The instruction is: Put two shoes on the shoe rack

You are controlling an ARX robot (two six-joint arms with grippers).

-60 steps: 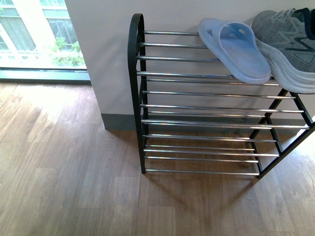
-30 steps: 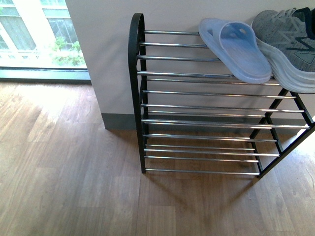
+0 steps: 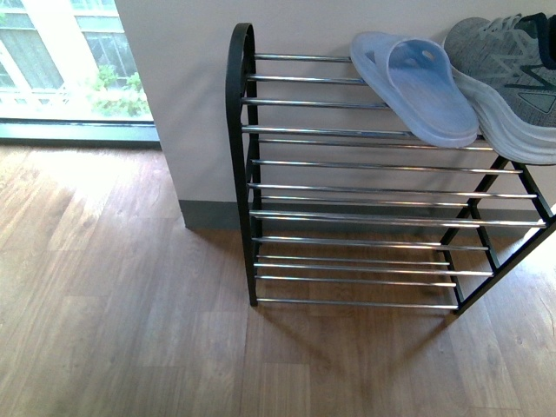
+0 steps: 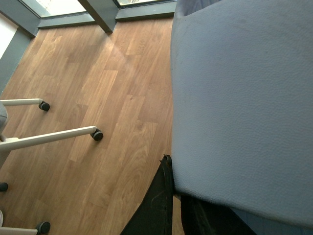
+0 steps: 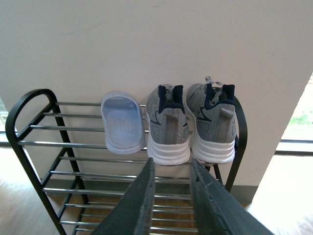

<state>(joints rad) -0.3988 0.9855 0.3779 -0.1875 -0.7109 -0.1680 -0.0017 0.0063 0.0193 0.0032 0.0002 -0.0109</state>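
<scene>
**One slide shelved, its mate in the left gripper**

A pale blue rubber slide (image 3: 415, 85) lies on the top tier of the black-framed, chrome-rod shoe rack (image 3: 356, 165), just beside two grey knit sneakers (image 5: 190, 122). Nothing on the rack has shifted over the last second, so that slide seems settled. The left gripper (image 4: 176, 196) appears clamped on a second pale blue slide (image 4: 244, 98). The right gripper (image 5: 171, 196) hovers near the rack, fingers apart, empty.

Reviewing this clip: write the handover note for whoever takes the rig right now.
Right gripper: open, empty, facing the shoe rack.
Left gripper: shut on a pale blue slide, held over the wood floor, away from the rack.
Top tier: one pale blue slide and both grey sneakers.
Done: one slide racked.
Left: put the held slide on the rack, perhaps beside its mate.
</scene>
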